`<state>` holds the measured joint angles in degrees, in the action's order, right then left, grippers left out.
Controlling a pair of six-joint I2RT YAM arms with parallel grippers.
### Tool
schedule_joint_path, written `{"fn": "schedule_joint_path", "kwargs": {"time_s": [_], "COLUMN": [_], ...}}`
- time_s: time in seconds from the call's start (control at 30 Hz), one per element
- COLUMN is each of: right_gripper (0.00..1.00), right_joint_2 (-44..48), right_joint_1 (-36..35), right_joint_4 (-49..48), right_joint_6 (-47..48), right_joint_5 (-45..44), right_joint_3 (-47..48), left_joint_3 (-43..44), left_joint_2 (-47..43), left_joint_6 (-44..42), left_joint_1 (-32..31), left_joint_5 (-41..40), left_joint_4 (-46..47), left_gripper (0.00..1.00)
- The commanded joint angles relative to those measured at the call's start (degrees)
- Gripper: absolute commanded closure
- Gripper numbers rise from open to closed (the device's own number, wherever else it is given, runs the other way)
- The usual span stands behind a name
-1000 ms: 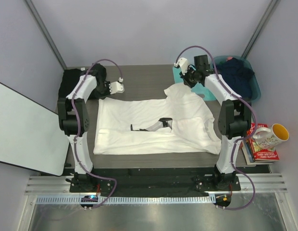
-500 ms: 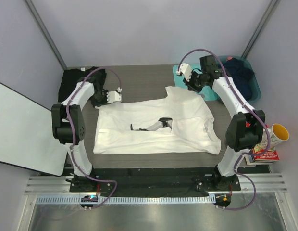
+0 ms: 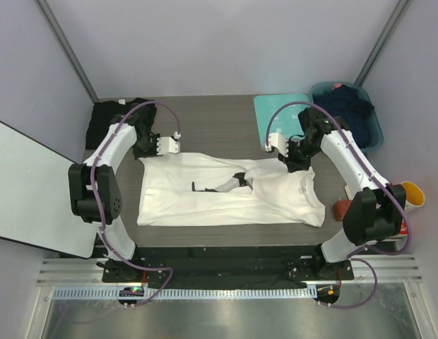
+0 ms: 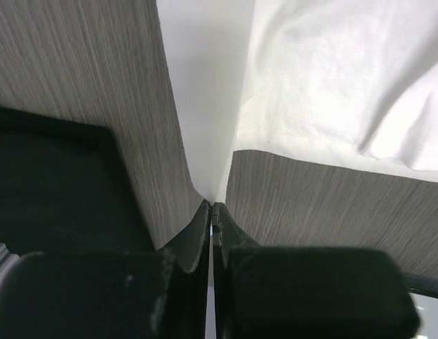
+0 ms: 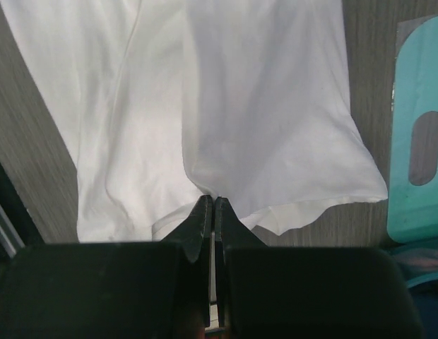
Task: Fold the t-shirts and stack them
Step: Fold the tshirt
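Half a second ago the right claw (image 5: 212, 201) held the far right of the white shirt (image 3: 226, 201) up toward 1 o'clock, beside the board (image 3: 275, 111). It has since swung in and come down toward 6 o'clock, and the raised hump of cloth has dropped. The shirt now lies mid-table as a long flat band running from 9 to 3 o'clock, with its far edge drawn in nearer. The left claw (image 4: 212, 210) has barely shifted and sits at the shirt's 10 o'clock corner. Both claws are pressed together. Each pinches a thin edge of white cloth, which fans away from the tips in the wrist views. By my reading, the far side is being folded over toward the near side, so the first lengthwise fold is under way but not yet laid and released. Some creasing shows around 4 o'clock and may need smoothing. The black shirt (image 3: 109, 113) lies folded flat at the table's (image 3: 219, 113) 10 o'clock corner, untouched, but stacking looks well off.
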<state>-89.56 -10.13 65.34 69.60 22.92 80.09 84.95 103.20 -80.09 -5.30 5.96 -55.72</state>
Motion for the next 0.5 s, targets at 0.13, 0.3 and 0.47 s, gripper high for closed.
{"fn": "schedule_joint_path", "kwargs": {"time_s": [0.13, 0.3, 0.47], "right_gripper": [0.99, 0.99, 0.99], "right_joint_2": [4.9, 6.6, 8.1], "right_joint_1": [0.3, 0.4, 0.4], "right_joint_4": [9.8, 13.4, 14.5], "right_joint_6": [7.4, 11.0, 14.2], "right_joint_5": [-2.4, -3.6, -5.2], "right_joint_3": [0.0, -2.0, -5.2], "left_joint_3": [-0.7, -6.6, -10.1], "left_joint_2": [-5.6, -8.9, -11.2], "left_joint_6": [-4.8, -9.2, -12.5], "left_joint_1": [-1.2, -1.3, -1.4], "left_joint_5": [1.2, -2.0, -3.1], "left_joint_4": [-10.3, -10.2, -10.2], "left_gripper": [1.0, 1.0, 1.0]}}
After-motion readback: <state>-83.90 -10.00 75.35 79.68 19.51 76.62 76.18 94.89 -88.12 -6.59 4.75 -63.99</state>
